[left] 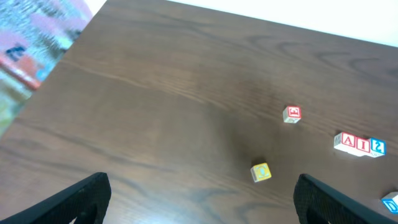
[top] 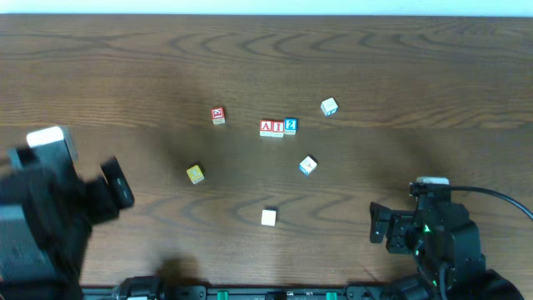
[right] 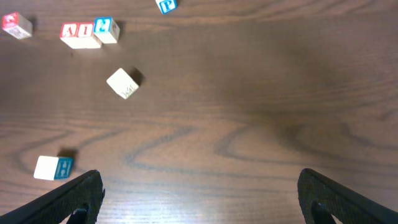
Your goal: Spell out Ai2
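Note:
Three letter blocks stand in a row mid-table: a red "A" (top: pixel 266 127), a red "I" (top: pixel 277 127) and a blue "2" (top: pixel 291 126), touching side by side. The row also shows in the left wrist view (left: pixel 360 144) and the right wrist view (right: pixel 89 32). My left gripper (left: pixel 199 202) is open and empty at the left side of the table, well away from the row. My right gripper (right: pixel 199 199) is open and empty at the front right, over bare wood.
Loose blocks lie around the row: a red-faced one (top: pixel 218 115) to its left, a yellow one (top: pixel 195 173), a white and blue one (top: pixel 329 106) at the back right, another (top: pixel 307 165) in front, and a white one (top: pixel 268 217) nearer the front edge.

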Robot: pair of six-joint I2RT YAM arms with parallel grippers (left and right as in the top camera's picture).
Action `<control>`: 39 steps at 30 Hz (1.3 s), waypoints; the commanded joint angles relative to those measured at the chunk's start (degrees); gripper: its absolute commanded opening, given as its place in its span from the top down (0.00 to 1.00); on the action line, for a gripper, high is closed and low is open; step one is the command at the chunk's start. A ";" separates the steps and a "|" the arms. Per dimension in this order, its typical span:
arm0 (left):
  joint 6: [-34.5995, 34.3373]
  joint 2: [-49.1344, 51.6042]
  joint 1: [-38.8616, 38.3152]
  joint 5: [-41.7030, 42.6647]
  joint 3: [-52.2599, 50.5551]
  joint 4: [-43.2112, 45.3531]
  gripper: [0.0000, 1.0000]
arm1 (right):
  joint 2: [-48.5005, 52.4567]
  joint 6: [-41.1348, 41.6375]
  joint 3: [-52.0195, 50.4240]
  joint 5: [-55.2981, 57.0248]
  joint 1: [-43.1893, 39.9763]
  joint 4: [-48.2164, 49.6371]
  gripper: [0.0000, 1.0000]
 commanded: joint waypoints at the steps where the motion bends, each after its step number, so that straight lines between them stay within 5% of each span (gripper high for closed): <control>1: 2.93 -10.14 1.31 4.68 -11.89 4.09 0.05 | -0.11 -0.63 0.07 0.44 -0.44 -0.07 0.01; 14: 2.89 -38.27 2.43 5.33 -55.91 32.39 0.05 | -0.11 -0.63 0.07 0.42 -0.44 -0.07 0.01; 39: 2.86 -38.99 2.43 5.14 -57.02 32.98 0.05 | -0.11 -0.63 0.07 0.42 -0.44 -0.07 0.01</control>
